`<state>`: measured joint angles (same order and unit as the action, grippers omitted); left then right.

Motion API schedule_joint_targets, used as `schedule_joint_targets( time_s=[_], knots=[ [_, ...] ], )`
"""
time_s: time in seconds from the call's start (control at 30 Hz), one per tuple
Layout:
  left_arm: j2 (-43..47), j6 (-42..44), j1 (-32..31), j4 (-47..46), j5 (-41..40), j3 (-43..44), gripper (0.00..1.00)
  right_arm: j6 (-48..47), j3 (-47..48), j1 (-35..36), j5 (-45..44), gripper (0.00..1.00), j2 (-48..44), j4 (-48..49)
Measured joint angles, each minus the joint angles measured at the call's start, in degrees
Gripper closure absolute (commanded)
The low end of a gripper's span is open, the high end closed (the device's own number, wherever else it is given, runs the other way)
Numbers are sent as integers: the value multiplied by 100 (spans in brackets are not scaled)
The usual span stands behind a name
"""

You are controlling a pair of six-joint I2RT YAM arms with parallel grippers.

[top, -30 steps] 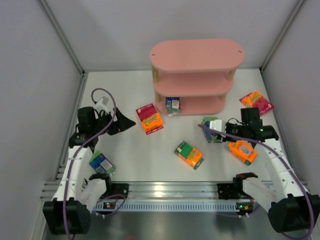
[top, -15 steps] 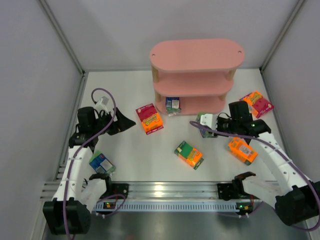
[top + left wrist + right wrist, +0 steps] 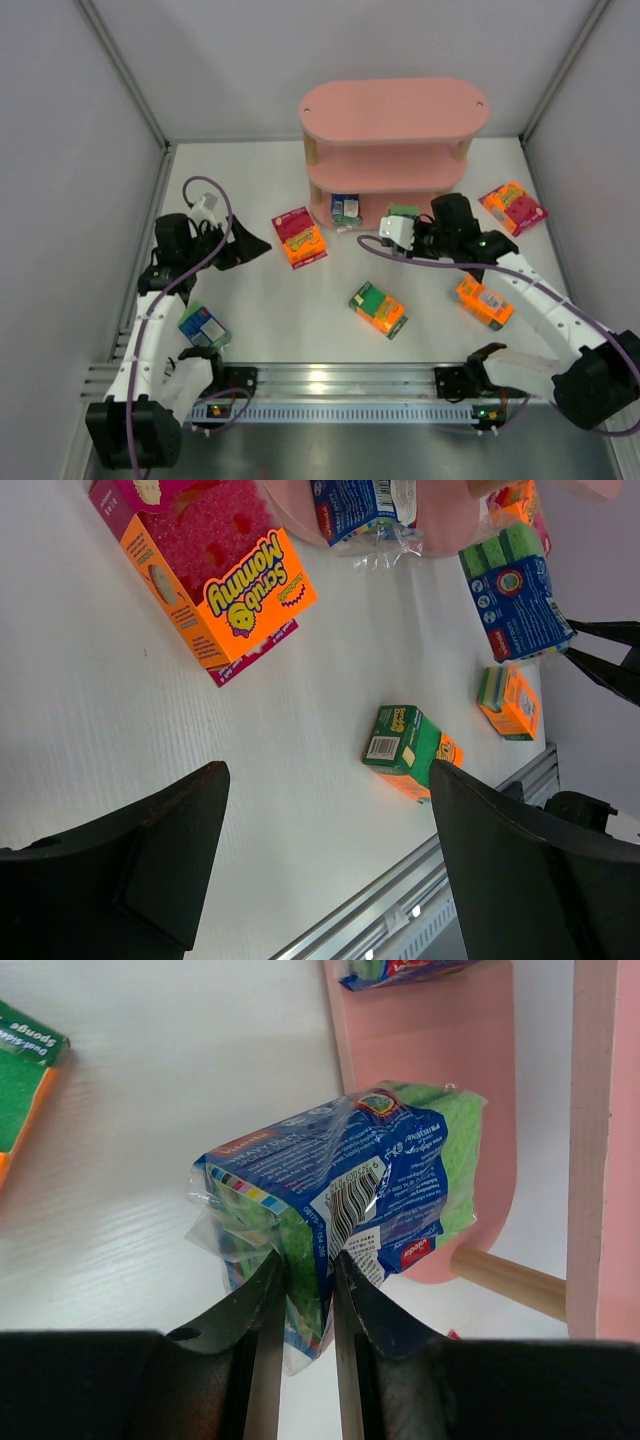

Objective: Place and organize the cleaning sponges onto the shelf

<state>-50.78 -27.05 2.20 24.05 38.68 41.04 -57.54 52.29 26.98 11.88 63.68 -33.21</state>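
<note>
Now | right gripper (image 3: 305, 1290) clamped on 1 end of blue-and-green sponge pack (image 3: 350, 1185), free end leading toward bottom board of shelf (image 3: 395, 110) | we judge it goes right of shelved pack (image 3: 346, 208) | left gripper (image 3: 326, 770) jaws wide apart, empty, at left, likely keeping clear

One pack (image 3: 346, 208) lies on the shelf (image 3: 395, 112), another pack (image 3: 378, 307) before it.

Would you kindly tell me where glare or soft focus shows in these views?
Top external: the aluminium rail reflects a bright spot. Left wrist: the fingers are dark silhouettes, the orange-and-magenta pack prints sharp. Right wrist: film on the held blue-and-green pack glints.
</note>
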Motion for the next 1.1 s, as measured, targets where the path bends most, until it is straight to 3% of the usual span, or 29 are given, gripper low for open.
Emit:
schedule_joint_targets(
  time_s=[1.1],
  knots=[
    [-90,2,0,0,-42,0,13,-402,131,710,-1729,100,2726,3023]
  ],
)
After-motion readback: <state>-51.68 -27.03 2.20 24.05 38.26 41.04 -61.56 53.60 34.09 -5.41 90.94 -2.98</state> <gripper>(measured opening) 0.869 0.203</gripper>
